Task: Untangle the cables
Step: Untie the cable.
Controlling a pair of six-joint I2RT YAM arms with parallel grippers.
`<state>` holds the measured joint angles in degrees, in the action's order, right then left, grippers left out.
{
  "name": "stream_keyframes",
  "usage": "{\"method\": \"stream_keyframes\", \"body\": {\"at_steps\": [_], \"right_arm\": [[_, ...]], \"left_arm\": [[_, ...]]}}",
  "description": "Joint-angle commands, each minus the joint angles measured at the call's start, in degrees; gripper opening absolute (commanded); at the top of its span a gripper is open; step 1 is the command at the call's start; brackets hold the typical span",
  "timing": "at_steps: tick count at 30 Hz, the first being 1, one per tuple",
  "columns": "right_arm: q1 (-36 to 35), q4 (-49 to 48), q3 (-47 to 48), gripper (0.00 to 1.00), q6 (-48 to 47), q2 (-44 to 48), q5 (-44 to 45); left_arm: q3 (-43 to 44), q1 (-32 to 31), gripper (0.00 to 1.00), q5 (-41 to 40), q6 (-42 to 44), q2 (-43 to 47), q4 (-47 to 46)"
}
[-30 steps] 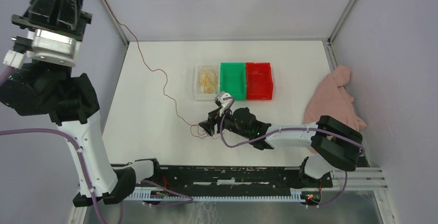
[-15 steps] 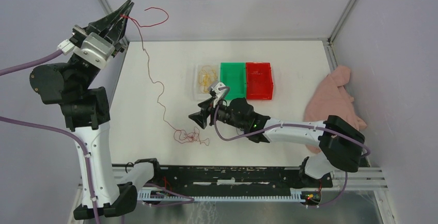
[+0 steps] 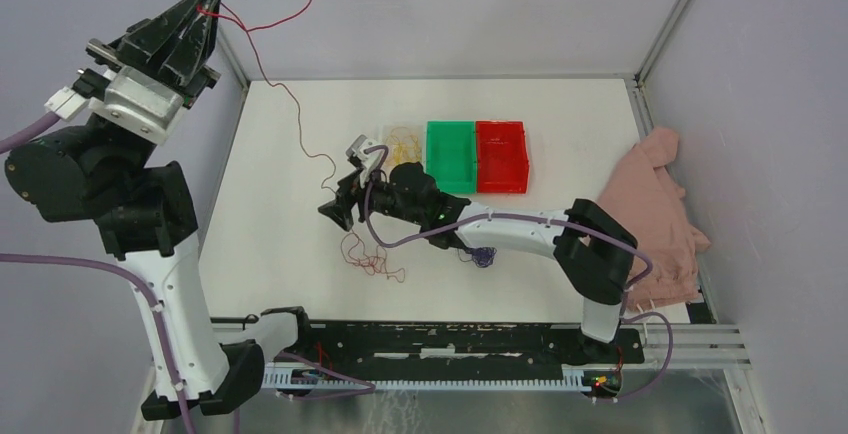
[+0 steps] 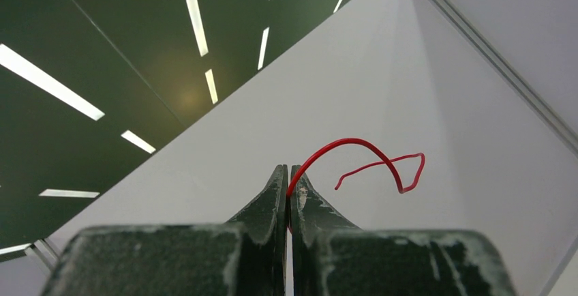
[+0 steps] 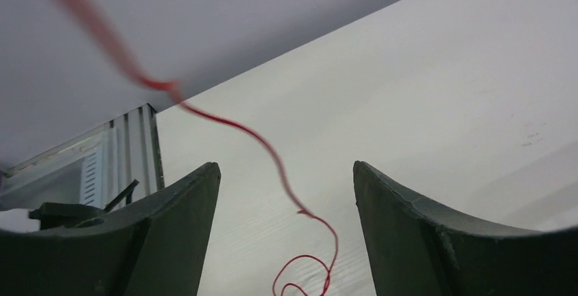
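White tabletop carries three cables, one per colour. The yellow cable looks finished, in the clear bin mid-far. The red cable is knotted near the near edge, its end clenched aloft by the left tool, and the right tool gapes astride it. The purple cable waits.

Purple cable mostly hidden under right arm, red cable blurred, cut off at top
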<state>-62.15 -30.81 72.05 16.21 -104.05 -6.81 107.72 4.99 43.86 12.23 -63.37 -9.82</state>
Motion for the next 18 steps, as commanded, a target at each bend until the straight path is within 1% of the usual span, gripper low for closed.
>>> {"method": "stream_keyframes", "body": {"at_steps": [1, 8, 13, 15, 18], "right_arm": [[-0.3, 4.3, 5.1, 0.77, -4.2, -3.8, 5.9], [-0.1, 4.1, 3.2, 0.74, -3.9, -7.5, 9.4], [-0.1, 2.2, 2.4, 0.73, -2.3, -9.6, 10.2], [-0.1, 1.7, 1.9, 0.72, -1.8, -10.0, 10.8], [0.0, 0.9, 0.7, 0.71, -1.3, -10.3, 11.6]], "left_arm": [[6.5, -0.1, 0.03, -1.2, -4.5, -1.5, -2.5], [15.1, -0.1, 0.03, -3.5, -7.6, -4.5, -6.0], [25.0, 0.0, 0.03, -5.9, -10.2, -8.2, -7.6], [27.3, 0.0, 0.03, -6.5, -9.8, -8.7, -8.9], [28.7, 0.1, 0.03, -8.0, -7.2, -8.6, -11.4]]}}
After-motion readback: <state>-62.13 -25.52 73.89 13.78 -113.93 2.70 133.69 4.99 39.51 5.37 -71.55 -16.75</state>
